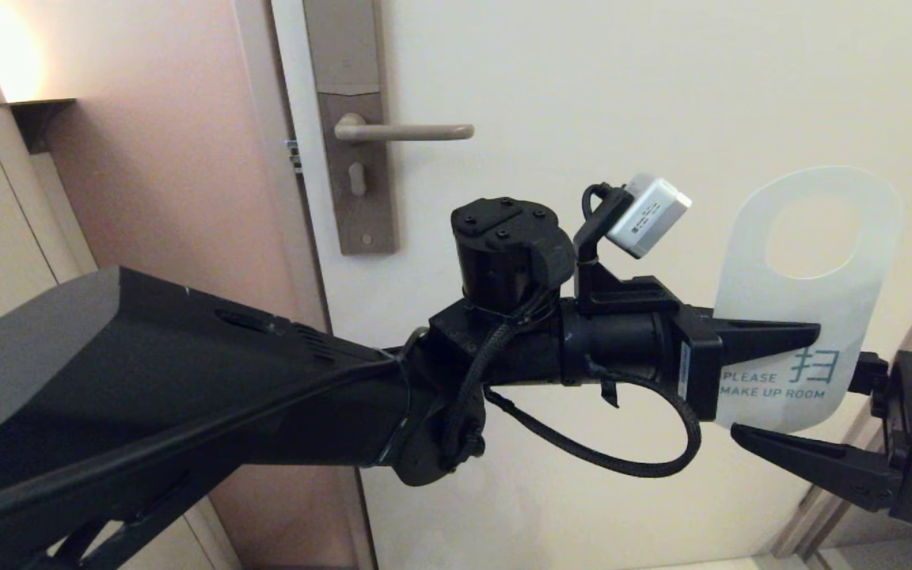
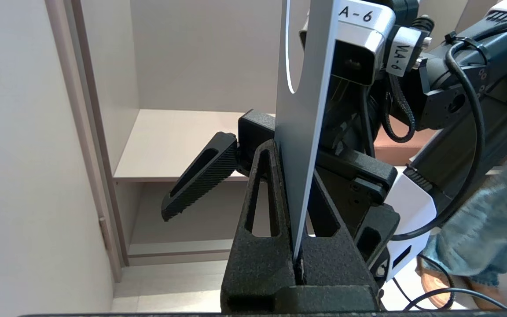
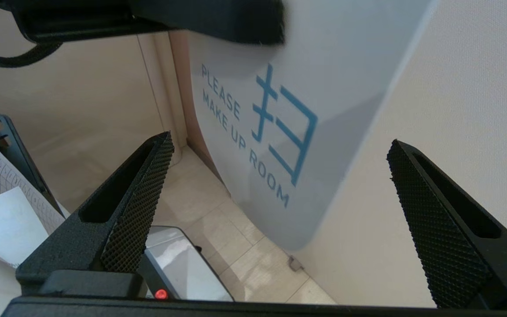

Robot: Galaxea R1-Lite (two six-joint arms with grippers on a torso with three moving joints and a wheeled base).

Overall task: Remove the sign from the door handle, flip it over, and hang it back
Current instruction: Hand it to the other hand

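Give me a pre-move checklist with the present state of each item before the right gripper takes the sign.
1. Left gripper is shut on the sign: ok.
2. Sign is off the door handle, held to the handle's right and lower: ok.
3. Right gripper is open with its fingers either side of the sign's lower end: ok.
4. Right gripper grips the sign: not ok, its pads are apart from the card.
5. Sign is turned over: not ok, the white PLEASE MAKE UP ROOM face shows in the head view.
6. Oval hole is unobstructed for rehanging: ok.
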